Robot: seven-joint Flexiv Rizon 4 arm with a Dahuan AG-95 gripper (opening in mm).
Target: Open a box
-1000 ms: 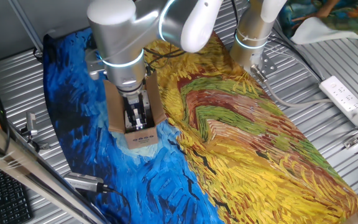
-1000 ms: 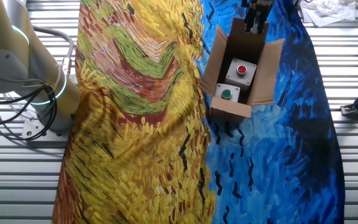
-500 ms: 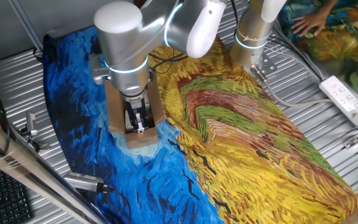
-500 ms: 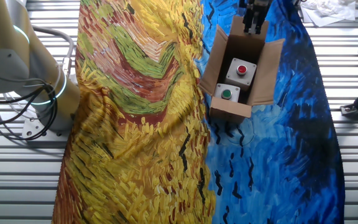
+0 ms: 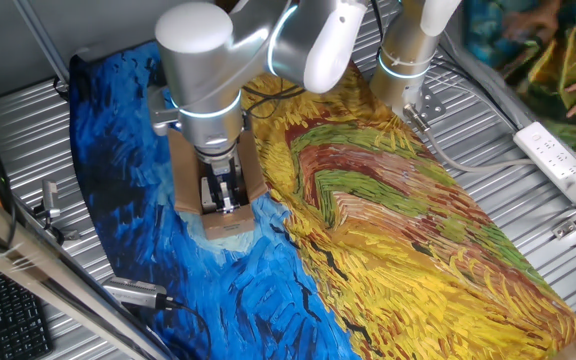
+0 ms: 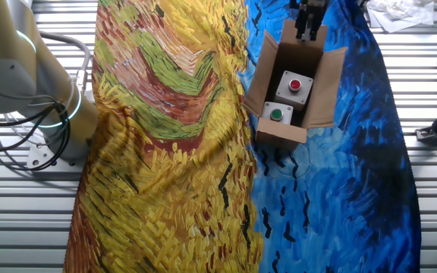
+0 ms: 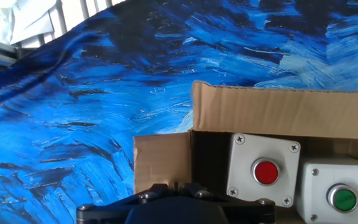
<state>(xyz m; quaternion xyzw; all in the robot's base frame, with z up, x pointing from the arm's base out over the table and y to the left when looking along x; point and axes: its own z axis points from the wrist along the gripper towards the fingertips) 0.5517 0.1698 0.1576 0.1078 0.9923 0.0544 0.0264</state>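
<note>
Box (image 6: 293, 91) flaps are already spread; red button (image 6: 295, 84) and green button (image 6: 277, 114) exposed. Hand (image 6: 308, 26) sits at box's 12 o'clock end, gripper closed and empty. Retreat is judged next.

Hidden and cut-off parts

From one fixed view, the arm covers most of the box (image 5: 230, 190), hiding its inside. In the other fixed view the gripper (image 6: 309, 23) runs off the top edge. The hand view shows the gripper's closed fingertips at the bottom, and the green-button unit (image 7: 339, 194) is cropped below.
</note>
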